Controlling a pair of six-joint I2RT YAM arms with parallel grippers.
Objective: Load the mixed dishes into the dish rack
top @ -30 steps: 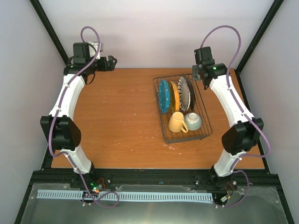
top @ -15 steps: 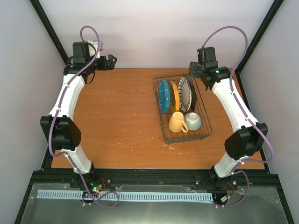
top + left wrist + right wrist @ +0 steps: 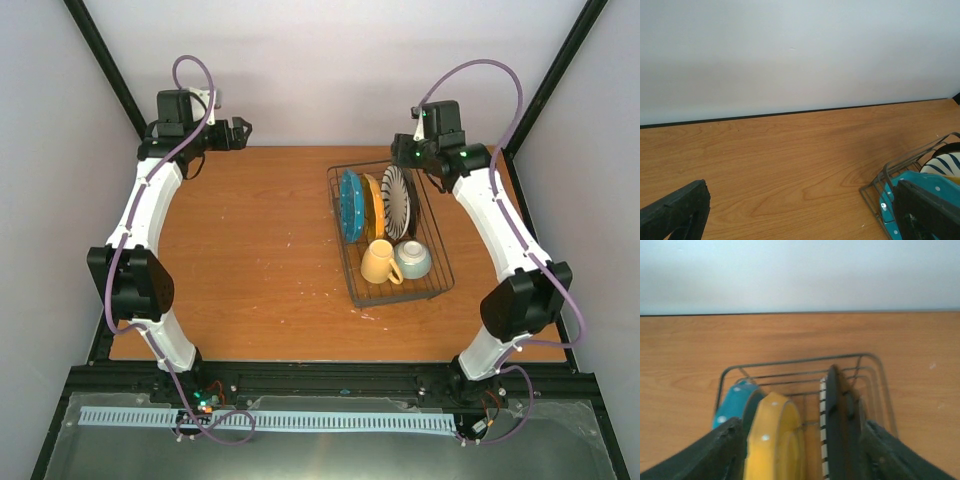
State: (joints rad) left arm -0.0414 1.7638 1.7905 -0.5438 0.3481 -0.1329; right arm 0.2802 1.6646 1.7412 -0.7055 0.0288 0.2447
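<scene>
All dishes appear loaded. The dish rack sits on the right half of the table, long side running away from the arms.

Plates stand on edge in the far slots, so the wires keep them upright and apart. Left to right they are the teal dotted plate, orange dotted plate, black-and-white striped plate and dark-rimmed plate, the last right behind the striped one. It is mostly hidden in the top view.

The near end has no slots in use. The yellow mug lies tipped there with the pale green bowl beside it; they look close, but contact is unclear.

The right gripper hovers above the far end of the rack, looking down the plate row. Its jaws are about half open and closing with nothing between them, and it probably just let go of a plate. The left gripper is parked at the far left corner of the table, well apart from the rack. Its jaws are fully spread and empty, out of the way.

Judgement: the task looks essentially done and no dish is visible outside the rack.

No brands, labels or readable writing anywhere, only dot and stripe patterns.
</scene>
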